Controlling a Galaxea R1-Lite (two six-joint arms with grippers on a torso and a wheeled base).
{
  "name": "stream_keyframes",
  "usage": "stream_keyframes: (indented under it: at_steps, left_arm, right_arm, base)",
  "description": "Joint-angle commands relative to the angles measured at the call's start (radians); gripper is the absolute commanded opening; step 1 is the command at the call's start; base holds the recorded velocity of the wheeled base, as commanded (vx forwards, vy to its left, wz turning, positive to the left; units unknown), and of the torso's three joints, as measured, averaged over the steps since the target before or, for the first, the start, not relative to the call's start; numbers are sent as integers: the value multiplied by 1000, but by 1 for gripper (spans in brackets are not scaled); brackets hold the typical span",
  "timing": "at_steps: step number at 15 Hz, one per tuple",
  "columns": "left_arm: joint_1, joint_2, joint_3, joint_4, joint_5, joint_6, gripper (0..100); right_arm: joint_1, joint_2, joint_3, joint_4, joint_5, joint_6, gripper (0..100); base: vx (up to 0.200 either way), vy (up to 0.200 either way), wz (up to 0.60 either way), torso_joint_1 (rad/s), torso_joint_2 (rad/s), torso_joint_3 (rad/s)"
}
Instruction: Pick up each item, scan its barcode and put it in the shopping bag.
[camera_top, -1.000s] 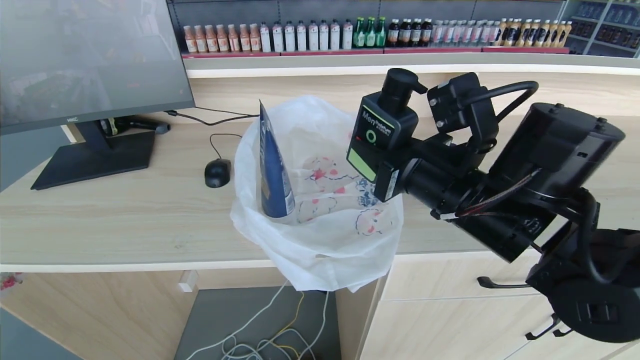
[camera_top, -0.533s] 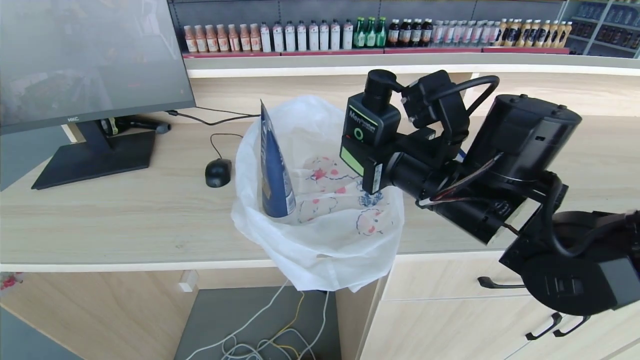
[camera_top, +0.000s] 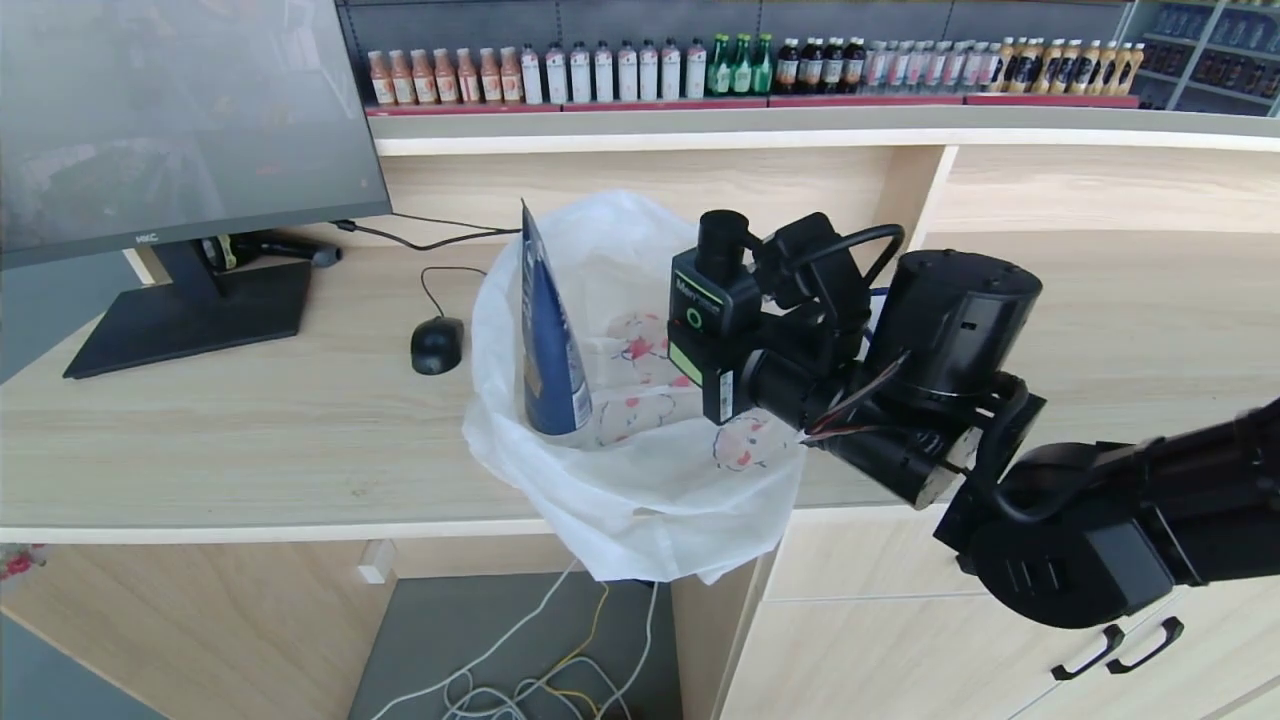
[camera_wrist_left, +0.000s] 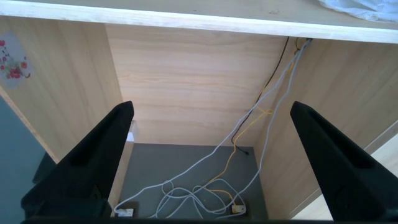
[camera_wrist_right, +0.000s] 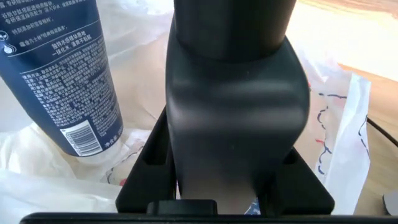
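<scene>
Bottle is being held roughly upright by the right gripper, jaws clamped on its sides, above the open mouth of the bag on the counter. Tube is being propped on end inside the bag, left side. Left gripper is being held wide apart with nothing between the fingers, facing cables under the counter.
</scene>
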Motion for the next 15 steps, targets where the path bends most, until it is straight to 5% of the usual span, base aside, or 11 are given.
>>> stream_keyframes:
  at_steps: [1,15]
  left_arm:
    - [-2,0,0,0,0,0,100]
    - [0,0,0,0,0,0,100]
  right_arm:
    - [-10,37,3,-10,1,0,0]
    - [-36,115,-8,-27,-1,18,0]
  base:
    - [0,0,0,0,0,0]
    - [0,0,0,0,0,0]
